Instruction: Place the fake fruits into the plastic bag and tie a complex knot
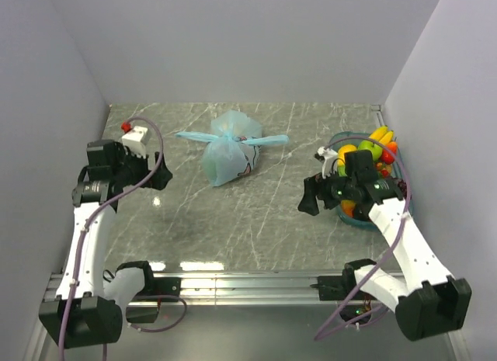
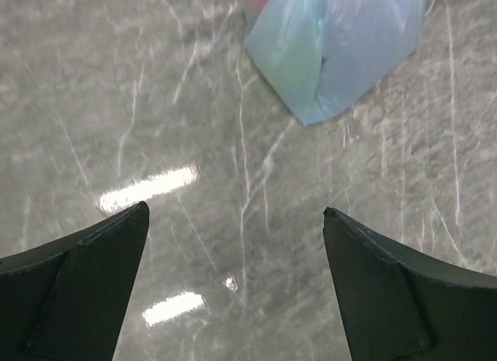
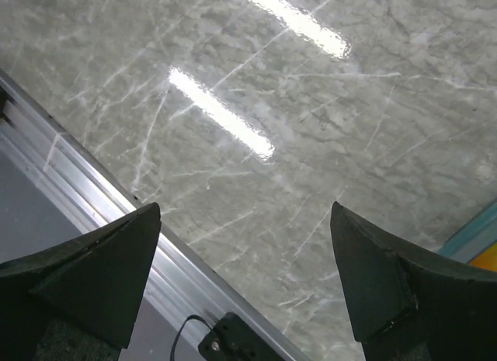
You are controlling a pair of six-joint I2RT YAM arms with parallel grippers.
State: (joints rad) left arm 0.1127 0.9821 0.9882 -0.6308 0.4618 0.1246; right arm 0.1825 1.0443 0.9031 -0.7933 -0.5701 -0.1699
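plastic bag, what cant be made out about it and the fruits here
- Plastic bag contents: top view, translucent film blurs them.
- Bag's upper part: left wrist view, cut by the top edge.
- Handles: top view, too small to tell whether knotted.
- Fake fruits in the tray: top view, right arm covers part of the pile.

Bright, even light from overhead. White strip glare streaks the glossy table (image 1: 256, 221) on my side of the plastic bag (image 1: 227, 155), and a soft shadow lies there too. Through my left wrist camera the bag blurs slightly.
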